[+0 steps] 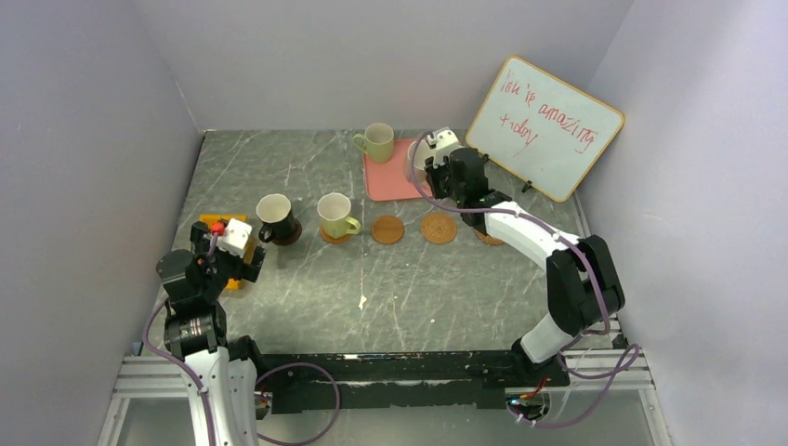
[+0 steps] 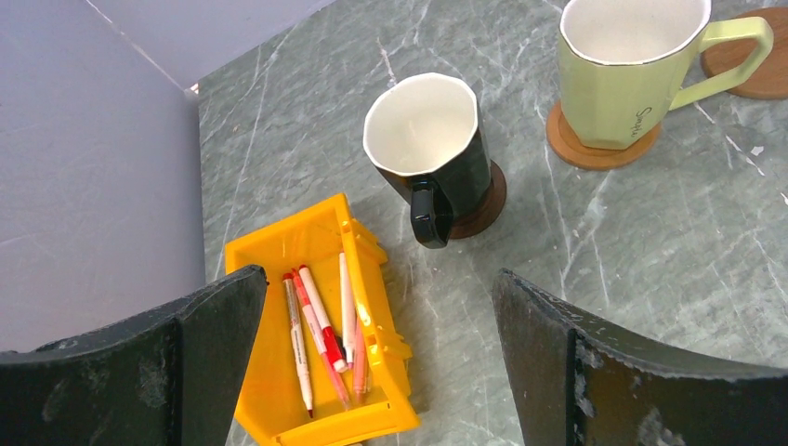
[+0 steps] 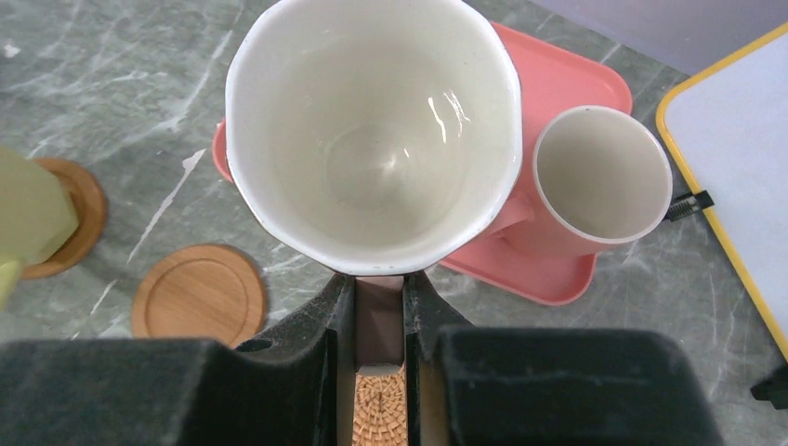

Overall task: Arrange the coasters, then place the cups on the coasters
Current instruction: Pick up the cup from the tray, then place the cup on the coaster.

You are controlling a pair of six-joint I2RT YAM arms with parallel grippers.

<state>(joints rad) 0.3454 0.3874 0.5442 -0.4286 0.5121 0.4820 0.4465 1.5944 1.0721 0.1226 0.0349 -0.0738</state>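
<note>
Right gripper point(image 3: 379, 288) is clamping hard on the handle of a pale cup point(image 3: 372, 130). The cup is sitting upright over the pink tray point(image 3: 567, 88); can't tell if it's touching down. A pink cup point(image 3: 602, 181) is standing on the tray just beside it.

Left gripper point(image 2: 376, 288) is hanging with jaws spread wide, gripping nothing, above a yellow bin point(image 2: 279, 269) of pens point(image 2: 316, 325) near the table's left edge.

Dark cup point(image 2: 427, 149) is sitting on the dark coaster point(image 2: 491, 200). Next to it, a green cup point(image 2: 623, 84) is sitting on a tan coaster point(image 2: 581, 149). A second green cup point(image 1: 378, 141) is standing on the tray at its far-left corner.

Continuing that row to the right, a bare coaster point(image 1: 387, 229) and another bare coaster point(image 1: 439, 228) are lying flat, and a fifth coaster point(image 1: 487, 238) is peeking out from under the right arm. A whiteboard point(image 1: 544, 128) is standing in the far right corner.
</note>
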